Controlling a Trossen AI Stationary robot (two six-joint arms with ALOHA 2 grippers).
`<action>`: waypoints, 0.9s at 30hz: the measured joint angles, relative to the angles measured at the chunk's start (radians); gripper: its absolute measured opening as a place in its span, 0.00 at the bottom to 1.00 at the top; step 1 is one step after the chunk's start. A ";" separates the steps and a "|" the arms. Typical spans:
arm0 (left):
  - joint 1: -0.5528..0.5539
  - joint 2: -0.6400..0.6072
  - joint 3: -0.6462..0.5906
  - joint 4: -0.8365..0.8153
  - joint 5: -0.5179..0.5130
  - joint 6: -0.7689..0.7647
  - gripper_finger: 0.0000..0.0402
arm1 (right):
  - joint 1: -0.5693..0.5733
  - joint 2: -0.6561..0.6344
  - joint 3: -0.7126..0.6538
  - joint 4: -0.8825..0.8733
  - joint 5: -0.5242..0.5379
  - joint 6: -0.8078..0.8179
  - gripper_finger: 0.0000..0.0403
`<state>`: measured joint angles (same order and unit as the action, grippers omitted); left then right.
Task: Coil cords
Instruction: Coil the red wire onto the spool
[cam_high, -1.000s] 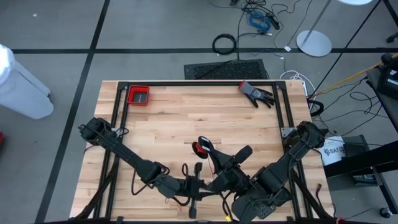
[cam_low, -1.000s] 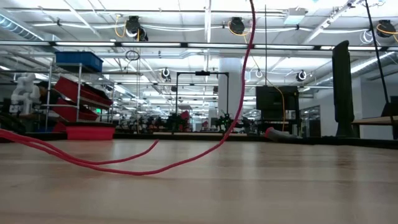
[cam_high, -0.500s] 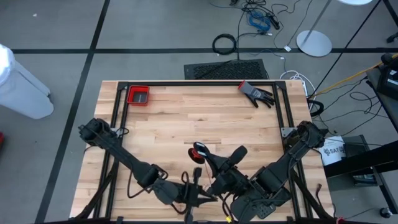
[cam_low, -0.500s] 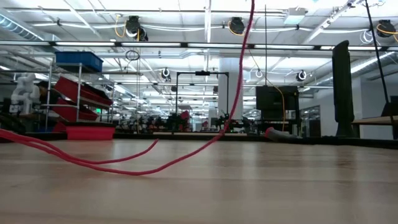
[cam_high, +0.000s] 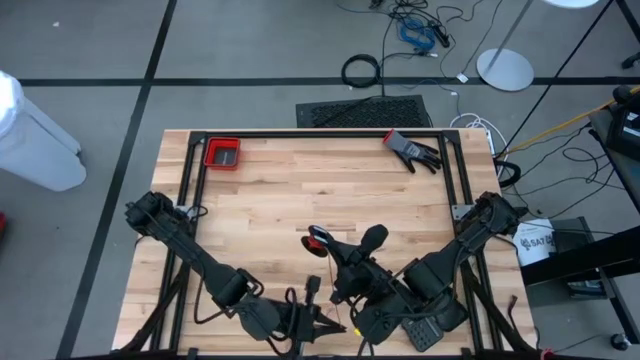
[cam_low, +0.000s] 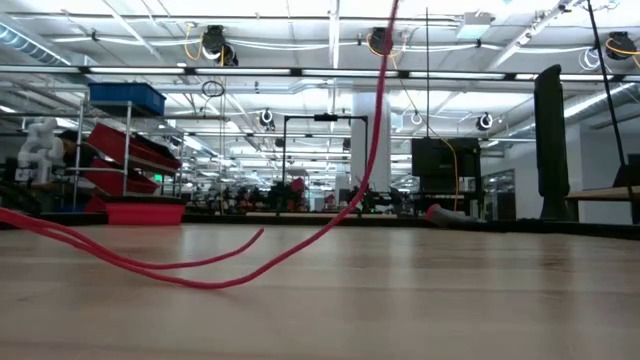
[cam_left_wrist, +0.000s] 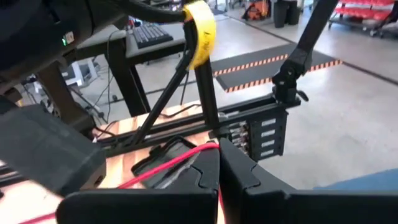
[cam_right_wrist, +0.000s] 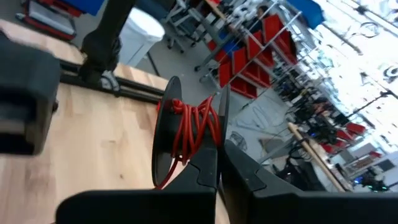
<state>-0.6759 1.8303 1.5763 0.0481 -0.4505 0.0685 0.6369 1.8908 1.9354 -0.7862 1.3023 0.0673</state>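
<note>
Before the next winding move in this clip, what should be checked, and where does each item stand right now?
1. Right gripper shut on the spool: ok, its fingers clamp the disc's edge.
2. Left gripper shut on the red cord: ok, the cord runs in between its closed fingers.
3. Cord already on the spool: ok, several red turns sit between the two discs.
4. Slack left to wind: not ok, a long loop lies on the table.
5. Cord free of knots: cannot tell.
6. Glove and red bin away from the cord: ok.
</note>
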 joint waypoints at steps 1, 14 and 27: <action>-0.004 -0.003 0.001 -0.017 -0.010 0.000 0.00 | 0.000 -0.001 0.000 -0.003 -0.004 0.000 0.00; -0.093 -0.083 0.002 -0.077 -0.154 0.015 0.00 | 0.010 -0.047 0.000 -0.074 -0.188 0.064 0.00; -0.188 -0.113 0.002 -0.104 -0.497 0.101 0.00 | -0.019 -0.050 0.000 -0.190 -0.499 0.145 0.00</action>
<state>-0.8641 1.7172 1.5787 -0.0560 -0.9473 0.1698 0.6181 1.8413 1.9354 -0.9764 0.8037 0.2119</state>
